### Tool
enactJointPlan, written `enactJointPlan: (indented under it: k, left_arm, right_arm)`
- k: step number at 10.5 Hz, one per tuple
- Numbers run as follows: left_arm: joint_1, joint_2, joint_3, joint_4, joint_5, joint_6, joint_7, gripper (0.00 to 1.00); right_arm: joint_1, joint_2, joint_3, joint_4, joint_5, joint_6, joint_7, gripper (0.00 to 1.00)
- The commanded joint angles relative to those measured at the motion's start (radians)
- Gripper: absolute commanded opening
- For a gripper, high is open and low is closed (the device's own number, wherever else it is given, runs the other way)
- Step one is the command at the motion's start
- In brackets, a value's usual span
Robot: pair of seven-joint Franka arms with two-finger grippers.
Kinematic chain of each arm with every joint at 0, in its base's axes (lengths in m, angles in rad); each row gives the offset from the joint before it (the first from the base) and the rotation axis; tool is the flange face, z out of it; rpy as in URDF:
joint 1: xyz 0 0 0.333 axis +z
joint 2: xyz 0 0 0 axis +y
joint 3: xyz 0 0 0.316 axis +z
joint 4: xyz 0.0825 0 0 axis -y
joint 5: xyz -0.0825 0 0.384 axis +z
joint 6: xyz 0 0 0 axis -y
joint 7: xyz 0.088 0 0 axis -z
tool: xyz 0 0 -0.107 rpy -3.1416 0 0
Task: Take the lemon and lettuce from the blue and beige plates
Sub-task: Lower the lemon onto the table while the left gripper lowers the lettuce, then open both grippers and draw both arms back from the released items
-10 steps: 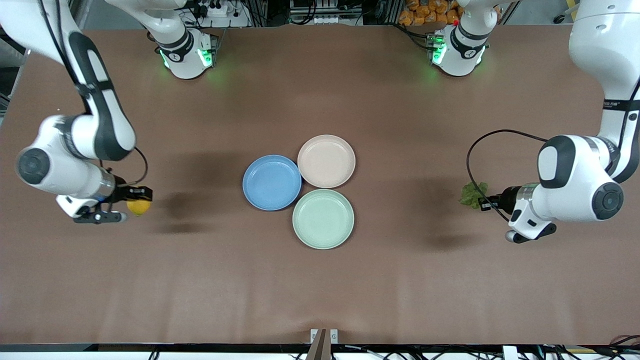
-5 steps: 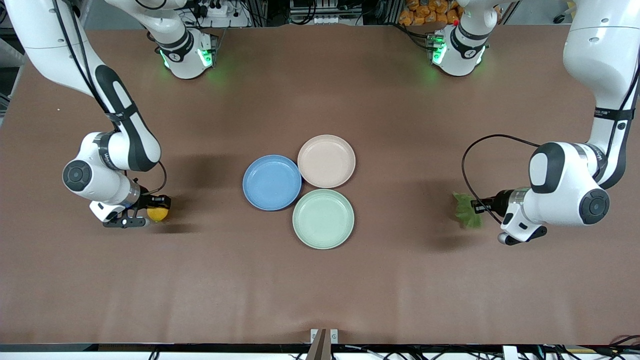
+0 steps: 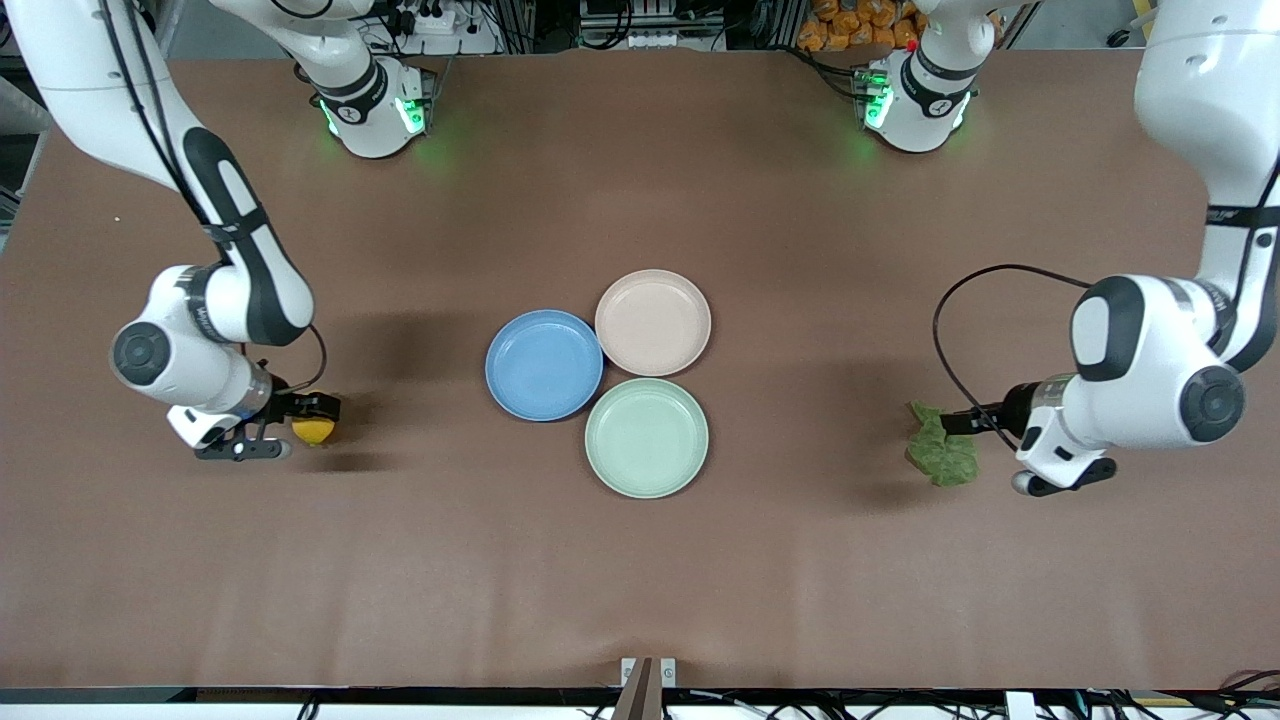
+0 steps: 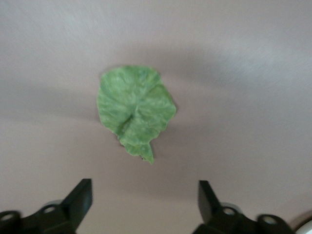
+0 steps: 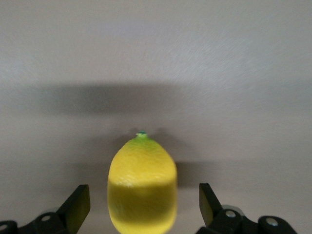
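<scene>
Writing on the arms is too small to read; lemon (image 3: pixel 313 431) lies on the table (image 3: pixel 640 560) toward the right arm's end, between the spread fingers of the right gripper (image 3: pixel 300 430), released; lettuce (image 3: pixel 942 456) lies flat on the table toward the left arm's end, left gripper (image 3: pixel 965 425) well above it, fingers apart, nothing held; blue plate (image 3: pixel 543 365), beige plate (image 3: pixel 652 322) and mint plate (image 3: pixel 646 437) touch mid-table, all bare; lemon's lower end is cut off in right wrist view.

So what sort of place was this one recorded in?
Probably a robotics lab bench: a plain brown-covered table, cables and power strips along its edge by the arm bases, and three empty round plastic plates grouped at the centre as props.
</scene>
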Motion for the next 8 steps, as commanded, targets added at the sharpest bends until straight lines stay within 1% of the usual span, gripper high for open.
enactJointPlan:
  k: [1,2,3,4,5,6,7,8]
  left_arm:
    - [0.007,-0.114,-0.001,0.015,0.056,-0.027,0.041,1.0]
    - [0.01,-0.161,-0.001,0.015,0.054,-0.041,0.042,1.0]
    - [0.012,-0.2,-0.001,0.017,0.054,-0.05,0.042,1.0]
    - [0.012,-0.233,-0.003,0.035,0.053,-0.081,0.042,1.0]
    - [0.01,-0.238,-0.007,0.07,0.054,-0.128,0.042,1.0]
    - [0.012,-0.238,-0.01,0.105,0.054,-0.173,0.042,1.0]
    - [-0.004,-0.269,-0.001,0.127,0.045,-0.22,0.042,1.0]
    - [-0.028,-0.319,0.003,0.129,0.053,-0.244,0.042,1.0]
  right_arm:
    - [0.009,-0.04,-0.012,0.216,0.0,-0.317,-0.012,1.0]
    - [0.012,-0.066,-0.014,0.291,-0.003,-0.416,-0.012,1.0]
    - [0.027,-0.107,-0.018,0.342,-0.058,-0.48,-0.012,1.0]
    - [0.024,-0.153,-0.015,0.368,-0.092,-0.493,-0.014,1.0]
    - [0.018,-0.217,-0.012,0.37,-0.091,-0.498,-0.012,1.0]
    - [-0.006,-0.28,0.004,0.367,-0.089,-0.513,-0.014,1.0]
    - [-0.009,-0.333,0.014,0.367,-0.089,-0.544,-0.012,1.0]
    - [-0.006,-0.368,0.012,0.369,-0.089,-0.565,-0.012,1.0]
